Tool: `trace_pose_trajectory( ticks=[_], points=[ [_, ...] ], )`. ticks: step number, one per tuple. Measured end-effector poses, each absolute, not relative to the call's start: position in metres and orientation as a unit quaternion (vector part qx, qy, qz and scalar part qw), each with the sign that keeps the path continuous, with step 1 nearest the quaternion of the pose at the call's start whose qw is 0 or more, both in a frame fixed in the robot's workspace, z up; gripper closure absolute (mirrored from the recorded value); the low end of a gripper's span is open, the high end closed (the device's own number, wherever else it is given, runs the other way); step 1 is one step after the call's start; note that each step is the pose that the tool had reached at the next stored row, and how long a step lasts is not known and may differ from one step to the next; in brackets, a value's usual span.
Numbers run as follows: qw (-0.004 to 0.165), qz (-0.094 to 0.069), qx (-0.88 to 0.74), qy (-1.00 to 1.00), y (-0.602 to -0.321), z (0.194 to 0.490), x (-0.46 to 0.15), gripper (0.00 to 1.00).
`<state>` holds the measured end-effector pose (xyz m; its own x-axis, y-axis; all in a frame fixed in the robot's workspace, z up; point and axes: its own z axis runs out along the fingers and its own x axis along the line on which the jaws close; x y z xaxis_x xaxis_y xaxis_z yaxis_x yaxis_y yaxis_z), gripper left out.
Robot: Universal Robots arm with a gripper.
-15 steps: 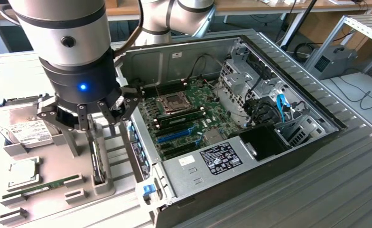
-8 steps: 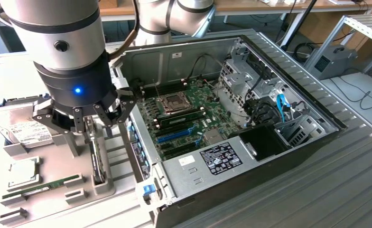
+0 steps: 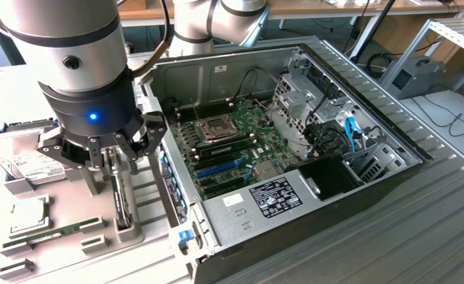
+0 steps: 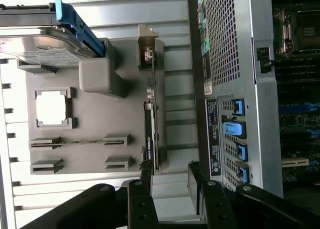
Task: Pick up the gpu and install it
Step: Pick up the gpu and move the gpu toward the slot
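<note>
Claw fingers are partly open and hold nothing. It hangs just over the graphics card, which stands on its thin edge in a slot of the grey tray right under the claw. From the wrist view the graphics card runs away from the claw, closer to one finger than the other, with a pale metal strip at its far end.

I think the card is light and stiff, but easy to hurt. Its flat sides have tiny parts on them, so a soft squeeze across the two flat sides, near the middle of the top edge, looks best. It is thin, so it could tip or slip if grabbed crooked.

The arm points straight down at the tray. The open computer case sits close beside the claw, and a hard drive lies on its other side.
</note>
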<state>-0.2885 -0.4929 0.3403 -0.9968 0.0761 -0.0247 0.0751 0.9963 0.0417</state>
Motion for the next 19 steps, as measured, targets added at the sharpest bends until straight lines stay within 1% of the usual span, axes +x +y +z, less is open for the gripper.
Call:
trace_pose_trajectory(
  ticks=[19],
  points=[
    [0.013, 0.02, 0.038, 0.999, -0.493, 0.329, -0.296, 0.58]
  ],
)
